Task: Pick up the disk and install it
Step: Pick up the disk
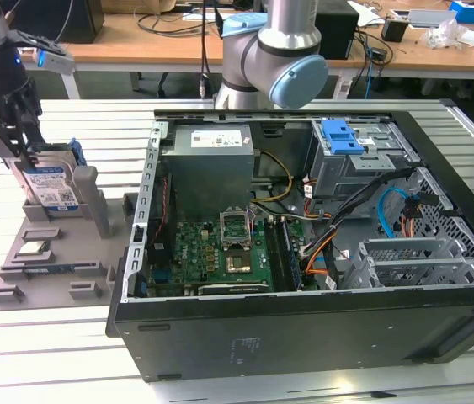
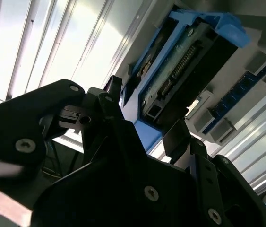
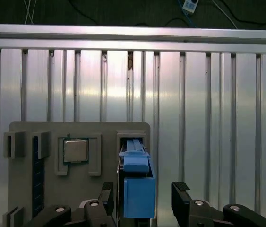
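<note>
Two fingers (image 3: 180, 189) of your pincer (image 3: 142, 189) stand apart in the first wrist view, one on each side of the disk (image 3: 137, 194), which you see edge-on as a blue carrier standing in its slot. A clear gap shows at one finger. The other sits just beside the carrier, and you cannot tell whether it touches. The pincer is open around the disk, not clamped on it.

The second wrist view gives you what the first does not: the disk's (image 2: 180, 66) dark end face with its row of connector pins, framed in blue, and the pincer (image 2: 147, 118) with its black links close in front. That same straddle shows there.

The exterior view adds the disk's (image 1: 51, 189) broad silver face with its white-and-blue label. It stands upright on the grey tray (image 1: 51, 269) at the exterior view's left, with the pincer (image 1: 22, 143) down over its top edge.

By count you have one disk, one tray and one chip (image 3: 76, 150), which lies flat in a square pocket beside the disk's slot. The exterior view shows the chip (image 1: 33, 249) nearer the camera than the disk.

The tray lies on the slatted metal bench (image 1: 51, 345). Further along it is one open case (image 1: 304, 337) with one blue clip (image 1: 342, 136) on its drive cage, well apart from the disk. The arm (image 1: 274, 50) rises behind the case, and a second bench (image 1: 127, 50) with cables lies beyond.
</note>
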`<state>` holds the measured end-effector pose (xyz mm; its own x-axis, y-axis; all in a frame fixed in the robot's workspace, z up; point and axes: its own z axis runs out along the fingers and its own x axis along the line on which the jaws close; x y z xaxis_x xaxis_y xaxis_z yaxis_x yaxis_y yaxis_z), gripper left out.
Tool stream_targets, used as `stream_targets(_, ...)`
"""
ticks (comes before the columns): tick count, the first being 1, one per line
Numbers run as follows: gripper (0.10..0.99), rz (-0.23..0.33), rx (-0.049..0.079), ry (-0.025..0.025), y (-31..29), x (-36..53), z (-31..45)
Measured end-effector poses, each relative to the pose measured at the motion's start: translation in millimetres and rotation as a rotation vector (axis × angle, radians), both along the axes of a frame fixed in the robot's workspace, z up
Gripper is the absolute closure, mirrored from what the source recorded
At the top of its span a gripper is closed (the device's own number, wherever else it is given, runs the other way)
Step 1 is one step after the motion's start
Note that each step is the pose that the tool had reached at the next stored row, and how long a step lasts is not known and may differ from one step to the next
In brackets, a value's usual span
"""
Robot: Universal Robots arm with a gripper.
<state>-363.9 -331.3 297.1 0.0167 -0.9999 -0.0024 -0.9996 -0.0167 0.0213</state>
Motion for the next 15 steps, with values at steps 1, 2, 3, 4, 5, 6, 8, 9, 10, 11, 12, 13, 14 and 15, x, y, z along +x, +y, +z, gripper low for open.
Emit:
stream_targets(1, 0.486, 0.000, 0.000, 0.0000, 0.0, 0.0, -1.8)
stream_targets(2, 0.486, 0.000, 0.000, 0.0000, 0.0, -0.1, -4.3)
stream_targets(3, 0.486, 0.000, 0.000, 0.0000, 0.1, -0.1, -6.1)
stream_targets(4, 0.486, 0.000, 0.000, -0.0001, 0.1, -0.1, -8.9)
stream_targets(5, 0.486, 0.000, 0.000, -0.0002, 0.1, -0.1, -10.9)
stream_targets(6, 0.486, 0.000, 0.000, 0.0000, 0.1, -0.1, -11.3)
stream_targets(8, 0.486, 0.000, 0.000, 0.0002, 0.1, -0.1, -11.2)
stream_targets(9, 0.486, 0.000, 0.000, 0.0002, 0.1, -0.1, -11.3)
stream_targets(10, 0.486, 0.000, 0.000, 0.0001, 0.1, -0.1, -11.4)
stream_targets(11, 0.486, 0.000, 0.000, 0.0000, 0.1, -0.1, -11.5)
stream_targets(12, 0.486, 0.000, 0.000, 0.0000, 0.1, -0.1, -11.5)
stream_targets(13, 0.486, 0.000, 0.000, 0.0000, 0.1, -0.1, -11.6)
stream_targets(14, 0.486, 0.000, 0.000, 0.0000, 0.1, -0.1, -11.6)
stream_targets(15, 0.498, 0.000, 0.000, 0.0000, 0.1, -0.1, -11.7)
